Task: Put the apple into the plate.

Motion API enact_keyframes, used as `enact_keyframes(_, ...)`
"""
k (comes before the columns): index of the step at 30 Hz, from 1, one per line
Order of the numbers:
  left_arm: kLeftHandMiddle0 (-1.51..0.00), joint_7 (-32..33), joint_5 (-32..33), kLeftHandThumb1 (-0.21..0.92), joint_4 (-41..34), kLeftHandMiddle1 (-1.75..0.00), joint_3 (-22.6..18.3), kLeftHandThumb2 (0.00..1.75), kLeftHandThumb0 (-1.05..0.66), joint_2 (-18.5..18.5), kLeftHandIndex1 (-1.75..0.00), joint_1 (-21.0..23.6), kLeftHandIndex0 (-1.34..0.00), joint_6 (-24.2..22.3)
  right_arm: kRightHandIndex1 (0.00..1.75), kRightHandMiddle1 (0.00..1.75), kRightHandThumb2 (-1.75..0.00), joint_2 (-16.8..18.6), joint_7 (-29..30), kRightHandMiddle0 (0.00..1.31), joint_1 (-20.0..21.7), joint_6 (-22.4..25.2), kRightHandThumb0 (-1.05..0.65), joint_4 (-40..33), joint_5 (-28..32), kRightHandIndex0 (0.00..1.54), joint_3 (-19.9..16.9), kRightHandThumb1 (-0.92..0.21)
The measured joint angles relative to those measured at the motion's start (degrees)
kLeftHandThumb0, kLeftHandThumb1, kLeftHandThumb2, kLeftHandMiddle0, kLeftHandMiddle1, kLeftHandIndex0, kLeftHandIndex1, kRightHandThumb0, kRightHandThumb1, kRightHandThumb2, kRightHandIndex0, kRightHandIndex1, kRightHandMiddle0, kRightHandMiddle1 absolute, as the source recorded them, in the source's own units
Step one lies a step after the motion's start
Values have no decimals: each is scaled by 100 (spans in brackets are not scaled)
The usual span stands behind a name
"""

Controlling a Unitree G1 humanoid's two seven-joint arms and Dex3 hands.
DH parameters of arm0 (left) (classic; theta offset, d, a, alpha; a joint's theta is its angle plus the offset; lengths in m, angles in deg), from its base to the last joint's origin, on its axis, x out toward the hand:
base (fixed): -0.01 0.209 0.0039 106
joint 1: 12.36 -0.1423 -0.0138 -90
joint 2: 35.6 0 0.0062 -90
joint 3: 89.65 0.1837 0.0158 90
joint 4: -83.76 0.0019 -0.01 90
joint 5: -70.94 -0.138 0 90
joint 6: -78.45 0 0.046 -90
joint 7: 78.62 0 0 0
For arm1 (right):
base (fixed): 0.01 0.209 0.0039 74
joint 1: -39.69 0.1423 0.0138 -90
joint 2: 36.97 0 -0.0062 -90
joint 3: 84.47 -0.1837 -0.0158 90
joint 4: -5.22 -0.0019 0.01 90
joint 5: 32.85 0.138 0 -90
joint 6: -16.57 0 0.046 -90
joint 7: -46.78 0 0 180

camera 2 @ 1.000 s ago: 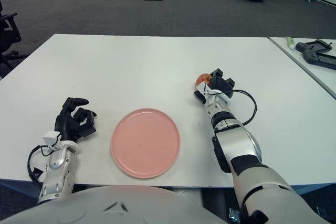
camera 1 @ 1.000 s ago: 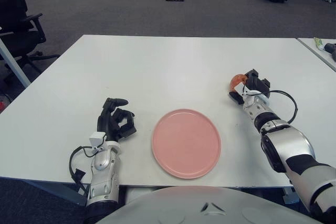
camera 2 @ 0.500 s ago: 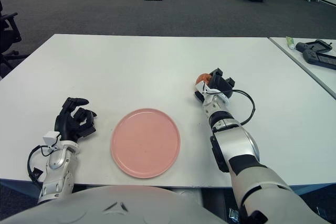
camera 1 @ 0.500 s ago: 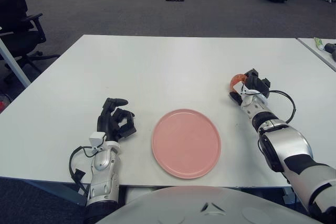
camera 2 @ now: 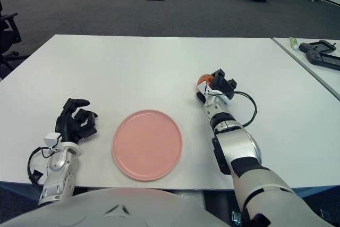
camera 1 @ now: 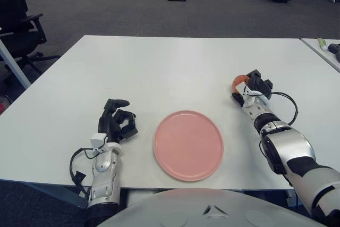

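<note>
A pink plate [camera 1: 188, 144] lies flat on the white table [camera 1: 159, 73], near its front edge. To the plate's right and a little farther back, my right hand [camera 1: 248, 90] is curled around a red-orange apple [camera 1: 240, 81]; only the apple's top left shows past the black fingers. The hand and apple sit low over the table, apart from the plate. My left hand [camera 1: 118, 120] shows to the left of the plate with its black fingers curled and nothing in them.
A second table's corner [camera 2: 313, 51] at the far right carries a black device and a small tube. An office chair [camera 1: 18, 22] stands beyond the table's left side. Bare table surface stretches behind the plate.
My right hand with the apple has shifted a few pixels to the left, toward the plate. The left hand and the plate have not moved.
</note>
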Motion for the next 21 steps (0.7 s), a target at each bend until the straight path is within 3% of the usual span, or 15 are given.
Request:
enact_keyframes(5,-59,0,4,34,29,-175,-9,131,-1,-10,-175,22,-36,10,171,175,-167,12,129,61,-65,-91,-1,-112,22,86,-24,-1)
enact_keyframes(11,-66,-1,10,25,74,-175,-18,142,-1,-25,-175,55,-43,30,167,175,-164,12,306,60,-105,-151,-1,-384,31,87,-89,-2)
enact_keyframes(21,-62,-12,11,30,117,-175,-13,136,-1,-28,-175,74,-40,89,169,175,-163,-11,380,59,-460,-494,-1,-1405,17,85,-152,-3)
